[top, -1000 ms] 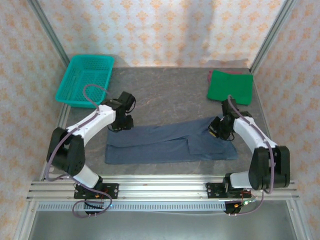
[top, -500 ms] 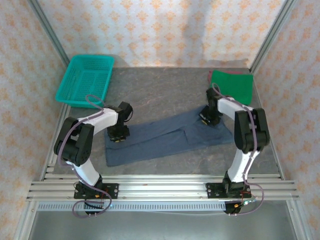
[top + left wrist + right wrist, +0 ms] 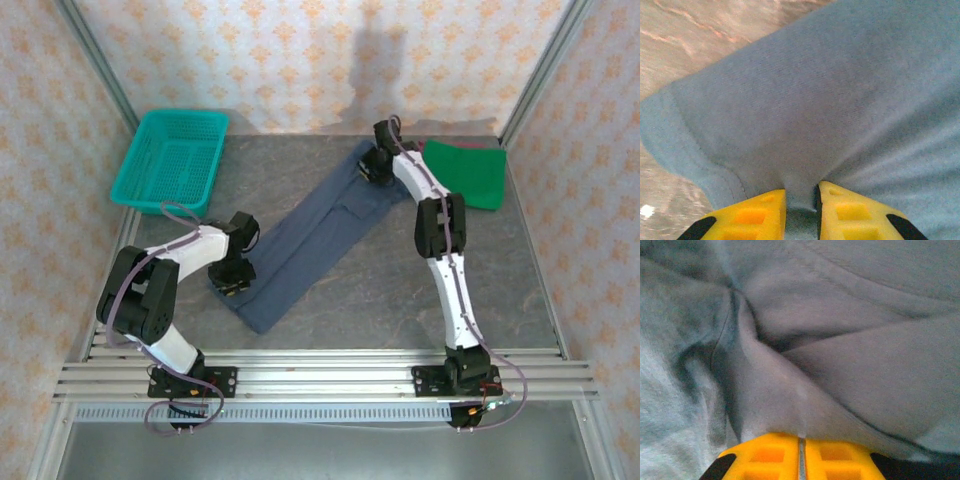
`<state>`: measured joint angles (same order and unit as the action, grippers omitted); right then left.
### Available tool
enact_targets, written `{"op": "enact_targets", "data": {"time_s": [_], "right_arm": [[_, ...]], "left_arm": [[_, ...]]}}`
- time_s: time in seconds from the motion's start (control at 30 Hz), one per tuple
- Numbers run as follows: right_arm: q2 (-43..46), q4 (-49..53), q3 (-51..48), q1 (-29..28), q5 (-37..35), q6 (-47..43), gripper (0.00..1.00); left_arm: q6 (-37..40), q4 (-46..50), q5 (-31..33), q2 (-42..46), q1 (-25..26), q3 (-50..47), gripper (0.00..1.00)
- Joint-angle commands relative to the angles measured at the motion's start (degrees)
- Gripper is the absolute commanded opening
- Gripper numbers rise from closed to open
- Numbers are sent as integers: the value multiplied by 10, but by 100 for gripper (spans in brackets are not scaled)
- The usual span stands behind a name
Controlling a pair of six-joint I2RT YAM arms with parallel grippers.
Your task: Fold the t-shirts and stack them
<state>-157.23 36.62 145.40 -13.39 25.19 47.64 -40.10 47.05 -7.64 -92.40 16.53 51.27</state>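
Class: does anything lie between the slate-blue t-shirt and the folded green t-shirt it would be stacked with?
Nothing visible on the table does. The right gripper holds the far end of the slate-blue t-shirt close beside the green t-shirt; the right arm itself crosses over the gap. The teal basket sits far left.

slate-blue t-shirt (image 3: 300,245); bright green t-shirt (image 3: 465,175); teal mesh basket (image 3: 170,160); grey marbled table (image 3: 380,290); cream walls (image 3: 300,60), orange motifs
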Motion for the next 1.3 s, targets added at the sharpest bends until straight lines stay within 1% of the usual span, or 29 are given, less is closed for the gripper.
{"op": "enact_targets", "data": {"time_s": [0.0, 0.07, 0.13, 0.17, 0.2, 0.27, 0.33, 0.4, 0.47, 0.53, 0.6, 0.73, 0.77, 0.83, 0.9, 1.0, 1.07, 1.13, 1.2, 1.27], "right_arm": [[-129, -147, 80, -2, 64, 135, 13], [-174, -302, 93, -8, 72, 232, 16], [-206, -372, 113, -13, 61, 284, 19], [-217, -396, 118, -15, 59, 298, 24], [-222, -417, 118, -17, 58, 304, 27], [-224, -432, 118, -22, 60, 305, 37], [-223, -454, 118, -23, 74, 306, 45], [-216, -480, 118, -20, 99, 314, 51], [-185, -474, 108, -17, 135, 298, 57], [-129, -454, 67, -15, 169, 263, 62], [-52, -421, -3, -16, 200, 215, 65], [137, -365, -194, -19, 211, 117, 70], [183, -340, -231, -19, 207, 92, 70], [262, -307, -298, -19, 200, 53, 72], [337, -261, -356, -19, 190, 15, 72], [446, -136, -442, -22, 152, -48, 73], [526, -77, -525, -30, 128, -73, 74], [611, -42, -631, -47, 116, -76, 74], [688, -33, -740, -72, 125, -62, 73], [755, -30, -836, -110, 140, -46, 72]], "left_arm": [[-46, 8, -43, -4, 24, -25, 22], [-66, -9, -63, -23, 54, -23, 22], [-87, -28, -82, -38, 84, -18, 22], [-100, -38, -93, -45, 99, -15, 22], [-110, -48, -102, -49, 112, -13, 22], [-126, -63, -120, -61, 140, -6, 22], [-135, -72, -137, -67, 163, 5, 22], [-133, -72, -155, -68, 188, 21, 23], [-127, -57, -164, -57, 210, 38, 23], [-124, -42, -168, -30, 220, 40, 25], [-124, -36, -171, 15, 220, 29, 28], [-109, -63, -206, 120, 220, 8, 46], [-101, -67, -213, 141, 220, 8, 51], [-81, -65, -217, 173, 214, 12, 57], [-65, -60, -213, 199, 195, 11, 61], [-54, -29, -177, 227, 139, -5, 71], [-33, 7, -158, 222, 97, -17, 71], [-6, 8, -161, 211, 65, -29, 71], [7, -24, -183, 207, 58, -44, 70], [15, -59, -216, 198, 59, -58, 69]]}}
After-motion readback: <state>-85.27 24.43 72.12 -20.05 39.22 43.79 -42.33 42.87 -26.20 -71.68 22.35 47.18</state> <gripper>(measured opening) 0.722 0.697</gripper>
